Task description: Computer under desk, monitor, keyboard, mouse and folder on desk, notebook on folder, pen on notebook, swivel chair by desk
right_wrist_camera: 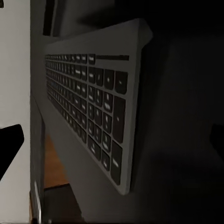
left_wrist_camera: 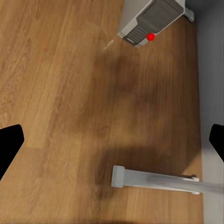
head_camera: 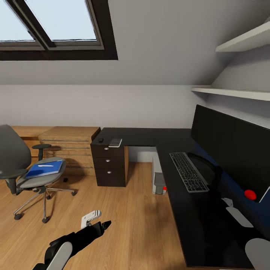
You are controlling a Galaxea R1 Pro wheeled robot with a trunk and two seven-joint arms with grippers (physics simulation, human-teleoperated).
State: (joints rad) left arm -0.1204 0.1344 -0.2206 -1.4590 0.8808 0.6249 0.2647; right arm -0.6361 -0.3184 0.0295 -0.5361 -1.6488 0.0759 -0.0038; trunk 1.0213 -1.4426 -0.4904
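Note:
The black desk (head_camera: 150, 137) runs along the wall and down the right side. On it stand the monitor (head_camera: 228, 146) and, in front of it, the keyboard (head_camera: 188, 171) (right_wrist_camera: 93, 112). The notebook (head_camera: 115, 142) and the small dark mouse (head_camera: 100, 140) lie at the desk's far left end. Under the desk stands the computer (head_camera: 159, 183) (left_wrist_camera: 154, 18). The swivel chair (head_camera: 26, 168) at the left carries the blue folder (head_camera: 44, 168); a thin pale streak on it looks like the pen (head_camera: 47, 165). My left gripper (head_camera: 99, 224) (left_wrist_camera: 112, 142) hangs open over the floor. My right gripper (right_wrist_camera: 112, 144) is open at the keyboard's near end.
A black drawer unit (head_camera: 108, 165) stands under the desk's left end, with low wooden shelf units (head_camera: 67, 144) beside it. A white desk leg (left_wrist_camera: 158, 179) stands near my left gripper. Wall shelves (head_camera: 232, 92) hang above the monitor. Wood floor (head_camera: 127, 225) lies between chair and desk.

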